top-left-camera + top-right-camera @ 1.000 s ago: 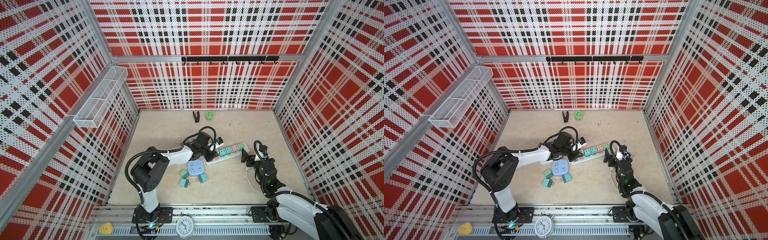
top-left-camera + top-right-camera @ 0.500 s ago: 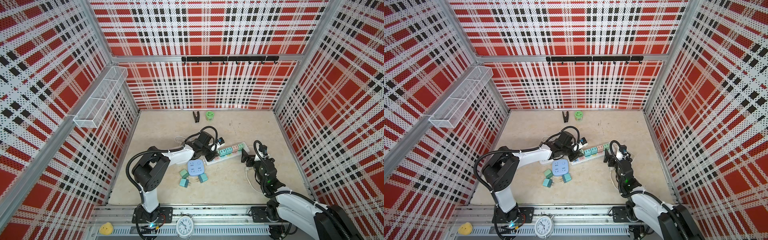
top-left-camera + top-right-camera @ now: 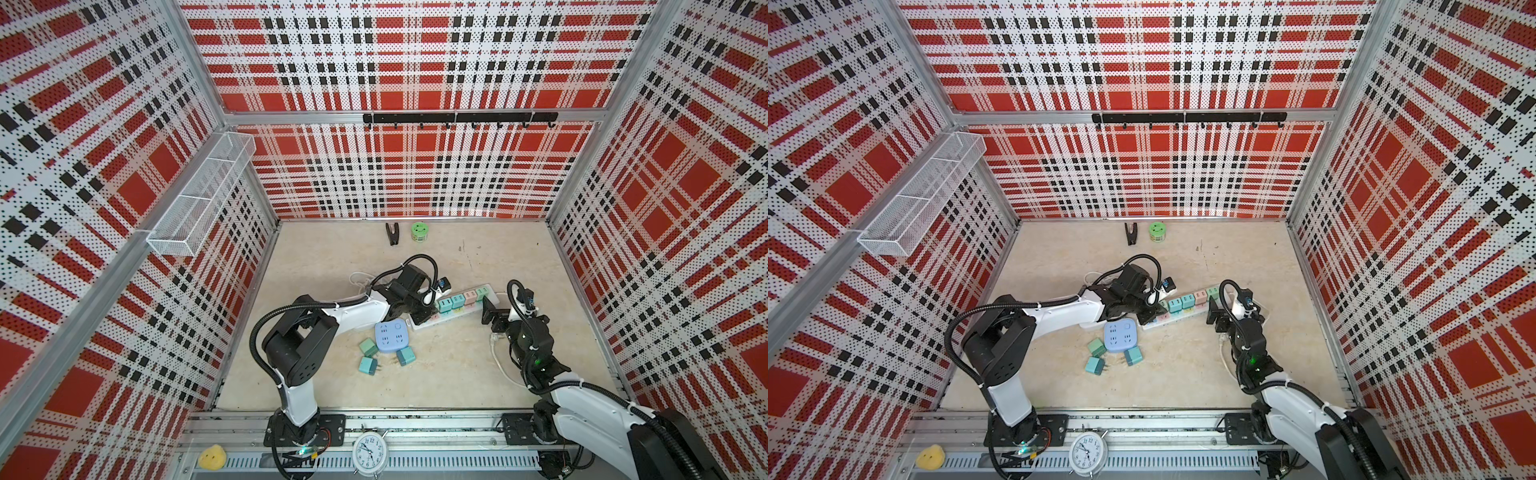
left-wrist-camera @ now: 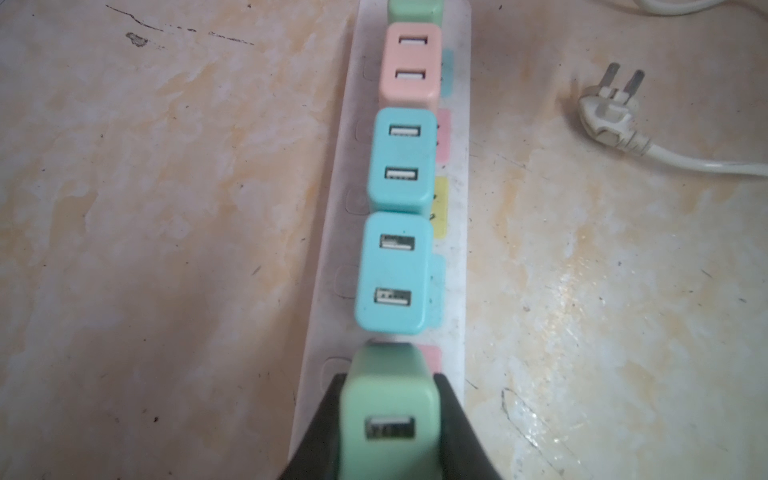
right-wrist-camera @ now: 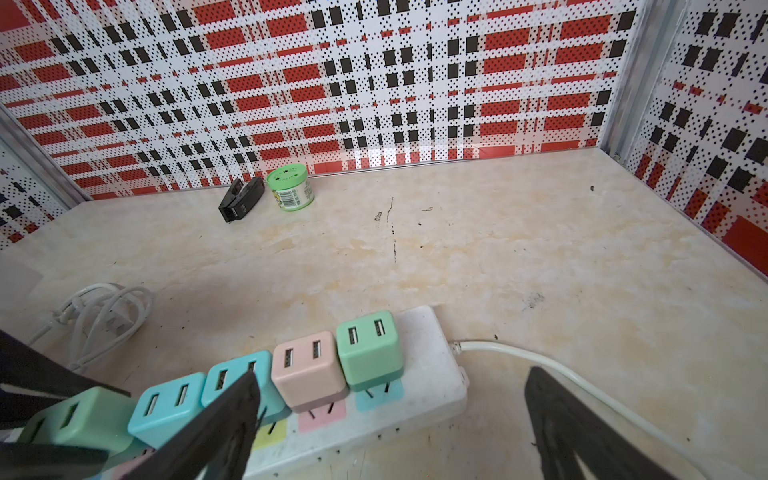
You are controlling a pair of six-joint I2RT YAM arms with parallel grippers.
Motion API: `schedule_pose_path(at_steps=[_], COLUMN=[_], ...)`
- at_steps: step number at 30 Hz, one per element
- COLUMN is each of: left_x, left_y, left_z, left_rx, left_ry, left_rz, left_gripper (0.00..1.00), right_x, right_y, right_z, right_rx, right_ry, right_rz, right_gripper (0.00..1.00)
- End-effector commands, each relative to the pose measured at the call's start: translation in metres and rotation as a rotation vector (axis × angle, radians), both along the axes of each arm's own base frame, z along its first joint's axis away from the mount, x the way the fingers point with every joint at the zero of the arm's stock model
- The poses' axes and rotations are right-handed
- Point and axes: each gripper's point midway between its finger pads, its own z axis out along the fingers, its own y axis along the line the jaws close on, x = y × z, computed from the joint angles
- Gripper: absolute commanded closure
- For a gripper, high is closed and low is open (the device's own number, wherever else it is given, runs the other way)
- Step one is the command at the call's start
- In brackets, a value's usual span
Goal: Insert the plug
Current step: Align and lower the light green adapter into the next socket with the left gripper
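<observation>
A white power strip (image 3: pixel 467 308) (image 4: pixel 457 257) lies slantwise on the table. Two blue cubes (image 4: pixel 399 162), a pink one (image 5: pixel 305 365) and a green one (image 5: pixel 368 349) stand plugged in a row on it. My left gripper (image 4: pixel 390 380) (image 3: pixel 419 315) is shut on a green plug (image 4: pixel 390 415) (image 5: pixel 79 415), upright over the strip beside the last blue cube. Its prongs are hidden. My right gripper (image 5: pixel 390 374) (image 3: pixel 490 316) hangs open at the strip's cable end, one finger (image 5: pixel 232 415) in front of the blue cubes, holding nothing.
A blue square socket block (image 3: pixel 390 336) and three loose teal plugs (image 3: pixel 368 365) lie in front of the strip. The strip's cord ends in a white wall plug (image 4: pixel 611 112). A black clip (image 3: pixel 391 233) and green tub (image 3: pixel 419 231) stand at the back wall.
The left wrist has shifted very slightly over the strip with the green plug still gripped. The right arm has not moved.
</observation>
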Motion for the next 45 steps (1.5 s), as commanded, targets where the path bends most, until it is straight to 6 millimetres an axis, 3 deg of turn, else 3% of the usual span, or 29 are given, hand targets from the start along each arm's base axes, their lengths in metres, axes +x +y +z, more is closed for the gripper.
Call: schedule_pose_path(at_steps=[1, 30, 45], left_x=[-0.003, -0.003, -0.004], left_y=[0.004, -0.005, -0.004], left_z=[0.007, -0.013, -0.053], left_rx=[0.018, 0.033, 0.073], left_ry=[-0.016, 0.053, 0.188], left_rz=[0.0, -0.035, -0.016], left_gripper=[1.0, 1.0, 1.0], right_x=[0.006, 0.006, 0.006], right_y=[0.003, 0.004, 0.004], right_z=[0.019, 0.019, 0.018], right_rx=[0.032, 0.034, 0.033], right_ry=[-0.056, -0.053, -0.049], right_rz=[0.002, 0.011, 0.011], right_gripper=[0.0, 0.0, 0.0])
